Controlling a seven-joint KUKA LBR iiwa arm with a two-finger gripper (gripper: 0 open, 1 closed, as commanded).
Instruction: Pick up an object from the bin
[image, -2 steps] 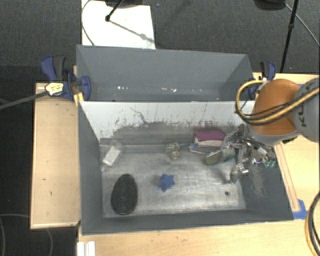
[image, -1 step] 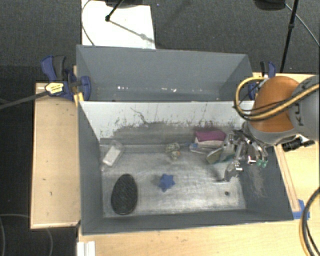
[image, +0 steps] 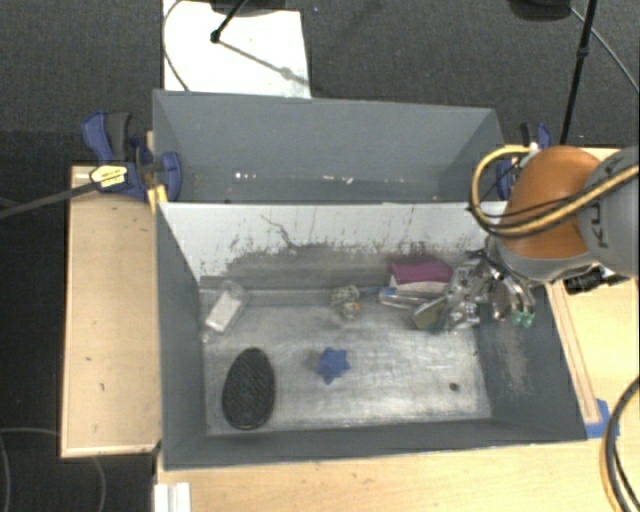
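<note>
Gripper (image: 452, 308) sits low in the right part of the grey bin (image: 190, 330), close to the back wall, at the end of the arm (image: 545, 215) that comes in over the right rim. Its metal tip is down at floor level and lies against a dark rounded thing (image: 430, 316), olive-grey in colour, which rests on the floor just left of the tip. Whether the gripper is clamped on this thing or merely beside it cannot be told, since the parts at the tip blur together with it. Just behind, against the back wall, lies a magenta block (image: 420, 271), and a clear tube (image: 398, 295) lies just in front of the block, pointing left. Further left along the back wall is a small pale trinket (image: 347, 299). Well apart from the gripper, a blue star-shaped piece (image: 332, 365) lies near the middle of the floor, a black oval brush (image: 248, 388) in the front left corner, and a clear plastic piece (image: 222, 306) by the left wall.
</note>
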